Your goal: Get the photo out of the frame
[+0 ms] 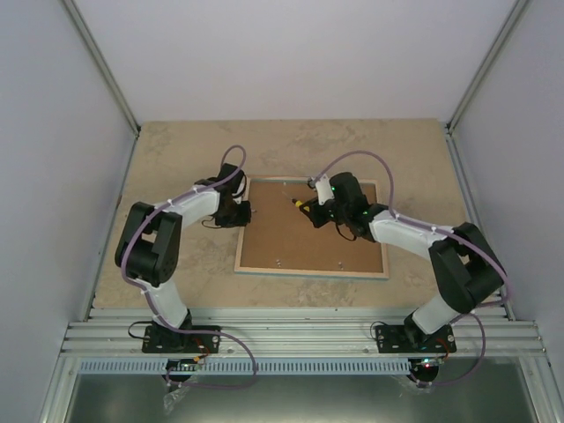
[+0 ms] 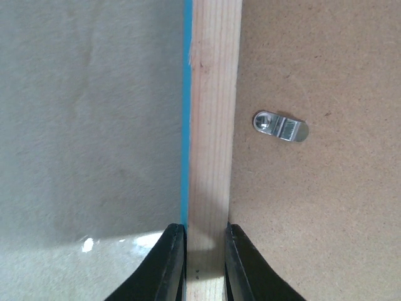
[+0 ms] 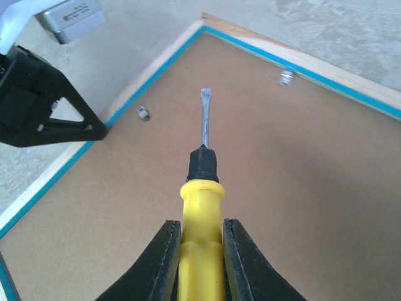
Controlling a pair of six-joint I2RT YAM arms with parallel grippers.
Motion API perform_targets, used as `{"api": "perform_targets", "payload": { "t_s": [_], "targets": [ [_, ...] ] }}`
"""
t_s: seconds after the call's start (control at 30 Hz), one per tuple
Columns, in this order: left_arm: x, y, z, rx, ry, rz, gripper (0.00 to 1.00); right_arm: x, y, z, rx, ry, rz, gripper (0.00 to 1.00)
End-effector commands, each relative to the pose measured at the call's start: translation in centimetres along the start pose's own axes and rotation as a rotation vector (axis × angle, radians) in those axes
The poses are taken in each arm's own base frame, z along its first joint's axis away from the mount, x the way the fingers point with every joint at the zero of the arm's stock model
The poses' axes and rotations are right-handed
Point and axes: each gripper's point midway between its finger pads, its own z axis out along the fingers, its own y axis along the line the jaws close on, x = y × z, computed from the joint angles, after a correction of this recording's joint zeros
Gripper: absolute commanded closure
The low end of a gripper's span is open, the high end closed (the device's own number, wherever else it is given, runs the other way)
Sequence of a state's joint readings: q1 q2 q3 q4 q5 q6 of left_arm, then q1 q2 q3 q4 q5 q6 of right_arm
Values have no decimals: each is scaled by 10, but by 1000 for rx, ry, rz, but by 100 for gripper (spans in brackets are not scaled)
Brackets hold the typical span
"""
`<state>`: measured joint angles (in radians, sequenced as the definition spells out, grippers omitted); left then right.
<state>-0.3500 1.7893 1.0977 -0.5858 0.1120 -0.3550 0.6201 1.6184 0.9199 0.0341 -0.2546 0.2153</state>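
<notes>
The frame lies face down on the table, its brown fibreboard back up and a turquoise edge showing in the left wrist view. The photo is hidden under the back panel. My left gripper is shut on the frame's left wooden rail. My right gripper is shut on a yellow-handled flat screwdriver; its blade hovers over the back panel. A metal turn clip lies on the panel by the left rail.
More metal clips sit near the frame's rails. The beige table is walled in by white panels. My left gripper's black body shows at the right wrist view's left edge.
</notes>
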Motion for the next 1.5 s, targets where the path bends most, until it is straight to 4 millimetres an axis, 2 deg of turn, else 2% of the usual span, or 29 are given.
{"api": "perform_targets", "payload": {
  "t_s": [0.0,0.17,0.33,0.47,0.67,0.77,0.93,1.07,1.2,1.3,1.37,1.47],
  "targets": [
    [2,15,-4,11,-33,-168,99,-20,-11,-21,70,-135,7,100],
    [6,19,-10,23,-73,-283,100,-21,-18,-37,112,-197,22,99],
    [13,24,-19,28,-120,-410,100,-18,-26,-42,152,-212,47,100],
    [30,30,-24,41,-164,-540,100,-17,-30,-46,164,-223,58,99],
    [48,10,-40,79,-215,-622,96,-18,-27,-47,152,-230,61,99],
    [59,0,-40,106,-203,-653,92,-18,-26,-47,145,-229,62,99],
    [68,-5,-43,119,-201,-677,82,-18,-25,-48,142,-233,61,100],
    [56,5,-67,64,-284,-657,64,-19,-26,-50,146,-236,61,99],
    [38,17,-90,-59,-351,-552,56,-20,-25,-51,145,-241,59,99],
    [8,15,-108,-130,-415,-396,47,-21,-24,-53,142,-245,58,100],
    [-13,10,-112,-161,-426,-265,41,-21,-24,-54,140,-248,58,99],
    [-38,-3,-103,-172,-381,-6,35,-22,-22,-55,133,-253,57,99]
  ]
}}
